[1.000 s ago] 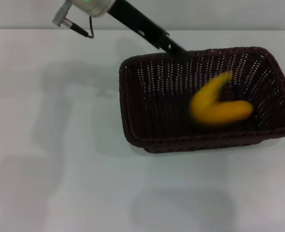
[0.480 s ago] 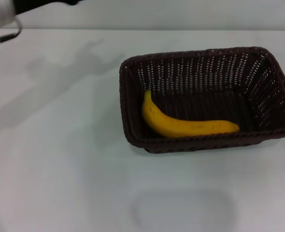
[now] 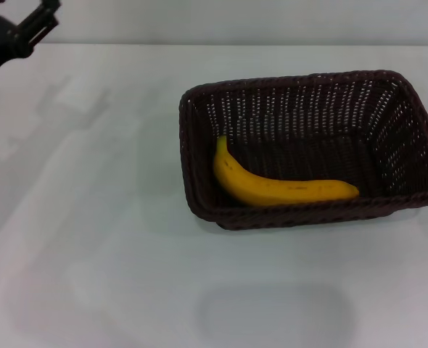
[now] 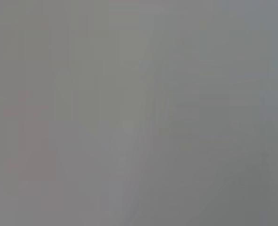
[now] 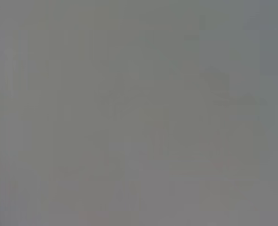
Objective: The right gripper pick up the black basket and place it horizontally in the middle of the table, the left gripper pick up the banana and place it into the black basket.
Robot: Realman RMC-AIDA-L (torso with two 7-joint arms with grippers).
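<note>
far off to the right of the left gripper (image 3: 36,25) and nearer the robot, sitting flat on the plain white, smooth table (image 3: 91,254): large rectangular woven wicker black basket (image 3: 312,94), very dark brown-black, long side running left to right, sloped open-weave walls, braided rim

down inside that basket, on its floor and close against the near wall: single curved yellow banana (image 3: 276,188), lying on its side, dark stem end up towards the basket's left wall, body sweeping along to the right, blunt end stopping a little past the middle of the near wall

up at the far left corner of the head view, well apart from basket and fruit: black two-fingered claw of the left arm, only partly in frame, raised above the table's far left edge, holding nothing; cannot tell how wide the fingers stand, since mostly cut off by the frame edge

faint grey shadows on the table below and to the right of that claw

nothing but flat grey haze in the left wrist view, and the same in the right wrist view

right gripper not seen in any view
</note>
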